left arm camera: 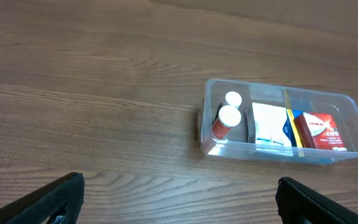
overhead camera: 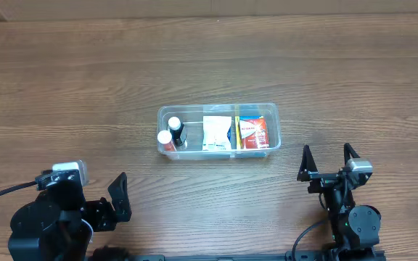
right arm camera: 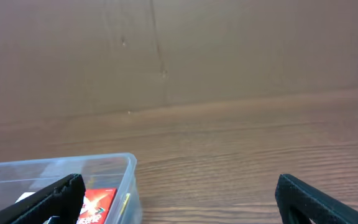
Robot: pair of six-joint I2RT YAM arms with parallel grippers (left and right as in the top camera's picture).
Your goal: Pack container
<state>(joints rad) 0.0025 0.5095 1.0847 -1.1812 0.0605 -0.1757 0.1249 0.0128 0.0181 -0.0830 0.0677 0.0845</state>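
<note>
The clear plastic container [overhead camera: 218, 109] stands on the wood table at the middle. It holds two white-capped bottles [overhead camera: 173, 129] at its left end, a white packet [overhead camera: 214, 133] in the middle and a red box [overhead camera: 252, 133] at the right. It also shows in the left wrist view [left arm camera: 211, 112] and its corner in the right wrist view [right arm camera: 126, 163]. My left gripper [overhead camera: 120, 197] is open and empty near the front left. My right gripper [overhead camera: 328, 161] is open and empty, in front of and right of the container.
A brown cardboard wall [right arm camera: 179, 50] stands behind the table's far edge. Bare wood table [overhead camera: 85, 87] surrounds the container on all sides.
</note>
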